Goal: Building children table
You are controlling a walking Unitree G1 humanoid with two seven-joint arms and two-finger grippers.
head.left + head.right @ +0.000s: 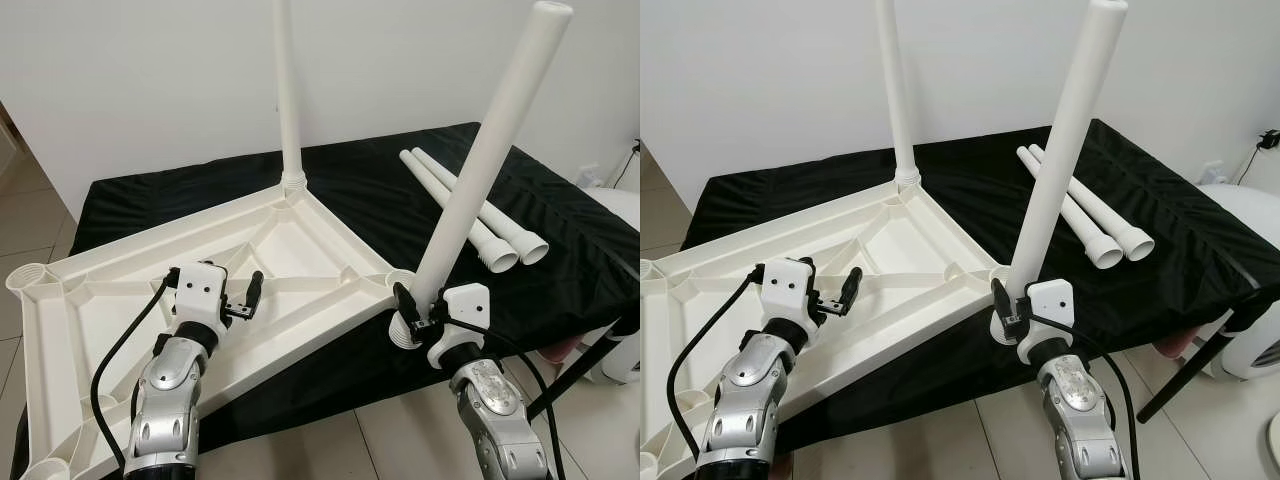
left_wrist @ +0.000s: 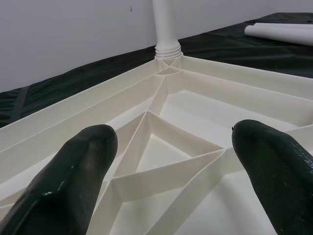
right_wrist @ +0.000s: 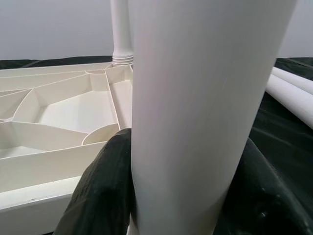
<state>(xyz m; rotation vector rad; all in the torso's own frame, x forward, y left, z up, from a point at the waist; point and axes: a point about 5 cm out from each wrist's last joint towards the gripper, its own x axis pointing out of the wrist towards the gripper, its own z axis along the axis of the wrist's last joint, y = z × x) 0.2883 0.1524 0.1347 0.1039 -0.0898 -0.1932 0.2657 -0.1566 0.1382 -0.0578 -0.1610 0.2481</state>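
Right claw (image 1: pixel 418 312) grips a tilted white leg (image 1: pixel 480 165) at the upturned table's (image 1: pixel 130 300) 4 o'clock corner; its socket is partly hidden. Left claw (image 1: pixel 243 300) hovers open above the ribs.

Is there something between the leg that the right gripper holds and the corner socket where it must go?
Nothing visible does. The right gripper is shut on the tilted leg, whose lower end is still outside the corner socket of the upturned tabletop.

Plain white wall (image 1: pixel 130 80) behind long table draped in black cloth (image 1: pixel 560 260). Pale glossy floor tiles (image 1: pixel 330 450) below its near edge. Even indoor light.
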